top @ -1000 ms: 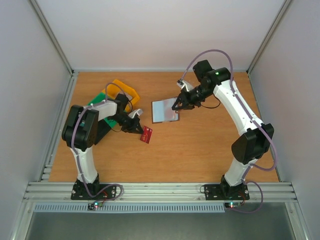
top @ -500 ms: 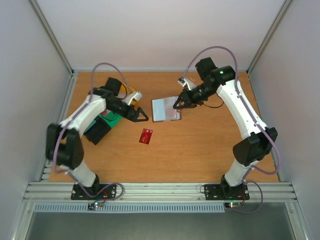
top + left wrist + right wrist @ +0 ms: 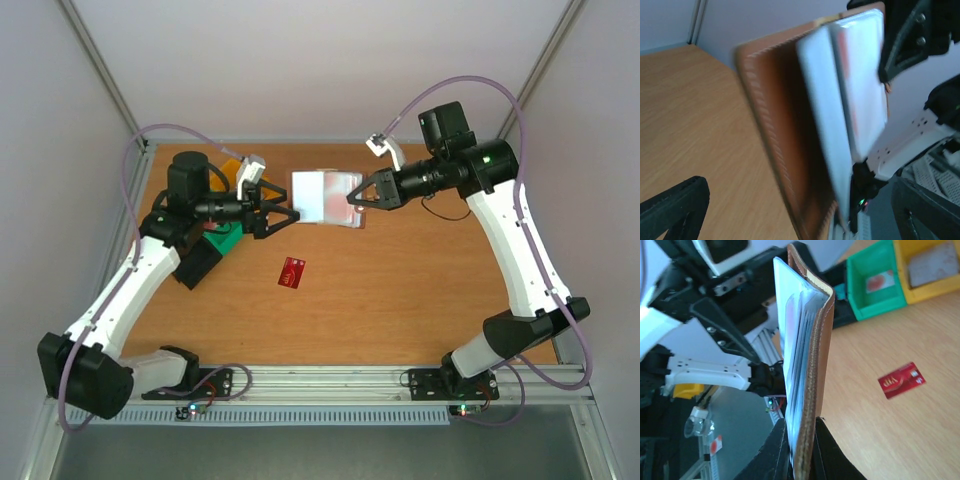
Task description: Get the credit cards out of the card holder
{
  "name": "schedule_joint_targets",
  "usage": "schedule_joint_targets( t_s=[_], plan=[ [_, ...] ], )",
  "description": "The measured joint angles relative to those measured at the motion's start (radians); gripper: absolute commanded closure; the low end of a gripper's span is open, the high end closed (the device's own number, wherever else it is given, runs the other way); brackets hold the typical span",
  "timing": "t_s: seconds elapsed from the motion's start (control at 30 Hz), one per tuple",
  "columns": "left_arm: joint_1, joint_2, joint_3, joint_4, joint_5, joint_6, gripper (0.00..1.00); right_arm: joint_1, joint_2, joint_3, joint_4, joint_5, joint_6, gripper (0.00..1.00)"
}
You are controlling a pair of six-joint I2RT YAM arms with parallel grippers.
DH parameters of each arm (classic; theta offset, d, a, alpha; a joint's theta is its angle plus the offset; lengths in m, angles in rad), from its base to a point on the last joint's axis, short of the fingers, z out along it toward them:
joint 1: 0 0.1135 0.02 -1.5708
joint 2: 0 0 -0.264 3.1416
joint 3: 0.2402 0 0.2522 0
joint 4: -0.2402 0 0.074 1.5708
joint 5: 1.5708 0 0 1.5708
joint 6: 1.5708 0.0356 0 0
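Wood-toned worktop (image 3: 420, 290) spreads below both my arms, with a green bin (image 3: 875, 282) and a yellow bin (image 3: 927, 265) side by side at its far left. Lifted clear of it, between my two arms, is the card holder (image 3: 325, 195), brown outside, with its pale pockets facing up. My right claw (image 3: 802, 440) is clamped on the holder's right edge and holds it open and roughly flat. My left claw (image 3: 290, 220) stands spread wide with nothing in it, just beside the holder's free edge but not touching it. One red credit card (image 3: 292, 271) lies flat on the worktop, well apart from the holder. A reddish streak (image 3: 849, 95) shows among the pale pockets in my left wrist view, blurred; I take it for another card. So I judge one card is out and the next extraction is starting. The next move calls for lining my left fingers up on that card's exposed edge, pinching the card alone and not the pocket layer, then drawing it out along its slot while my right claw keeps the holder steady.
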Motion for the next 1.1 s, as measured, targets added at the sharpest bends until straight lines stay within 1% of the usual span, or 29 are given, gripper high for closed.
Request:
schedule_joint_targets(
  t_s=[0.13,0.17,0.2,0.23,0.27,0.3,0.33,0.4,0.43,0.47,0.53,0.6,0.77,0.87,0.93,1.0,1.1],
  plan=[
    [-0.032,0.023,-0.009,0.157,-0.021,-0.179,0.01,0.023,-0.002,0.008,0.045,-0.055,0.006,0.99],
    [-0.042,0.023,-0.009,0.195,-0.023,-0.209,0.07,0.029,-0.001,0.008,0.051,-0.062,0.006,0.99],
    [-0.052,0.023,-0.009,0.227,-0.021,-0.233,0.21,0.034,-0.001,0.008,0.055,-0.067,0.006,0.99],
    [-0.066,0.024,-0.009,0.265,-0.016,-0.260,0.39,0.038,-0.001,0.008,0.057,-0.071,0.006,0.99],
    [-0.079,0.028,-0.008,0.303,-0.006,-0.285,0.75,0.042,-0.001,0.008,0.059,-0.075,0.006,0.98],
    [-0.088,0.032,-0.010,0.335,0.003,-0.308,0.96,0.045,-0.001,0.008,0.060,-0.081,0.005,0.96],
    [-0.096,0.037,-0.011,0.364,0.013,-0.327,0.99,0.045,-0.001,0.008,0.061,-0.087,0.004,0.89],
    [-0.102,0.041,-0.016,0.403,0.025,-0.353,1.00,0.046,-0.001,0.008,0.061,-0.103,-0.002,0.73],
    [-0.102,0.041,-0.019,0.414,0.027,-0.361,1.00,0.046,0.000,0.008,0.060,-0.112,-0.003,0.67],
    [-0.102,0.041,-0.020,0.422,0.027,-0.363,1.00,0.046,0.004,0.015,0.056,-0.122,-0.008,0.62],
    [-0.101,0.039,-0.020,0.425,0.021,-0.365,1.00,0.040,0.014,0.035,0.050,-0.137,-0.022,0.58],
    [-0.102,0.033,-0.020,0.423,0.010,-0.355,1.00,0.026,0.016,0.037,0.048,-0.148,-0.028,0.57],
    [-0.102,-0.001,-0.020,0.424,-0.027,-0.323,1.00,-0.026,0.014,0.033,0.053,-0.154,-0.028,0.60],
    [-0.102,-0.014,-0.020,0.424,-0.045,-0.314,1.00,-0.029,0.014,0.032,0.053,-0.146,-0.032,0.68],
    [-0.102,-0.018,-0.020,0.425,-0.051,-0.308,1.00,-0.029,0.011,0.026,0.054,-0.134,-0.031,0.69],
    [-0.102,-0.018,-0.020,0.425,-0.055,-0.304,1.00,-0.029,0.007,0.018,0.057,-0.122,-0.027,0.69],
    [-0.103,-0.018,-0.020,0.425,-0.058,-0.304,1.00,-0.028,-0.002,-0.004,0.087,-0.111,-0.004,0.66]
  ],
)
